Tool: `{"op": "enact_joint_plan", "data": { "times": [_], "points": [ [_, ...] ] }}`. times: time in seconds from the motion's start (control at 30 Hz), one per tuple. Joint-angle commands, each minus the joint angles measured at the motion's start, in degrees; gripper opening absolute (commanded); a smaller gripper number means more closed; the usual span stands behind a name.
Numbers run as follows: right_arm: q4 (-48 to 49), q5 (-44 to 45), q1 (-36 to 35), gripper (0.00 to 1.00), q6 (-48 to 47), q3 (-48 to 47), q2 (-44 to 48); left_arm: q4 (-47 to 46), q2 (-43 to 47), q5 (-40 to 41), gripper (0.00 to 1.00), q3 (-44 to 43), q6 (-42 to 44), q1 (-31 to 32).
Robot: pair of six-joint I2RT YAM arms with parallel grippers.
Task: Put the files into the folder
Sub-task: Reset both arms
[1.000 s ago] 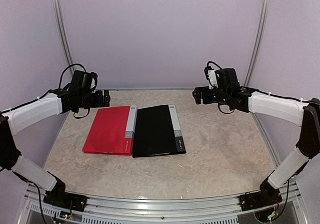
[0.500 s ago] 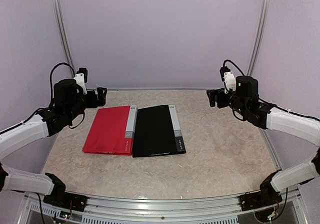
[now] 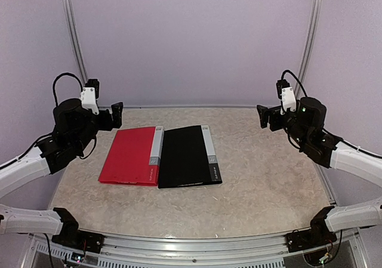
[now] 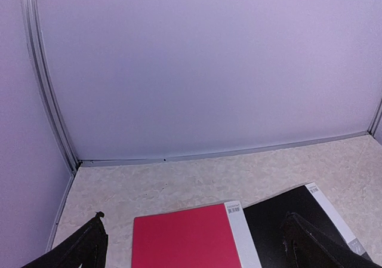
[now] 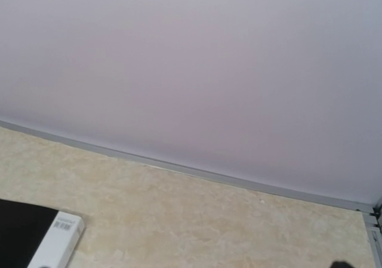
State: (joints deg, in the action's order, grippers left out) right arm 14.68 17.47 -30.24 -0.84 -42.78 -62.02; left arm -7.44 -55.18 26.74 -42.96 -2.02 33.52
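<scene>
The bench (image 3: 256, 184) carries two closed folders and nothing else that I can make out. My left arm (image 3: 36, 160) hangs high over the left side and my right arm (image 3: 334, 151) over the right, neither above the folders.

The red folder (image 3: 128, 154) lies left of centre. The black folder (image 3: 185, 157) lies touching it on the right. Each has a grey strip (image 3: 156, 148) down its right side.

The left jaws stand fully apart and empty, their fingertips (image 4: 89, 247) framing the folders' far corners in the wrist view. The right jaws look spread and empty from above, though their own camera barely shows them.

I see no files in any view. They may sit under a cover, but I cannot tell.

If a folder must be opened, I judge the free edge is the one away from the strip. I would first slide the black folder clear of the red. Then I would pin it with one arm and lift the cover with the other, low and slow.
</scene>
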Motion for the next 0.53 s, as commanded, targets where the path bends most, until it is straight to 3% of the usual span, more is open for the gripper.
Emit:
{"op": "enact_joint_plan", "data": {
  "times": [0.0, 0.5],
  "points": [
    [-0.24, 1.26, 0.41, 0.99, -0.23, 0.3, -0.42, -0.1, -3.06, 2.22, 0.99, -1.06, 1.39, 0.14],
    [-2.0, 0.48, 0.41, 0.99, -1.08, -1.05, -2.27, 2.32, -5.61, 1.8, 0.99, -2.3, -0.25, -0.5]
  ]
}}
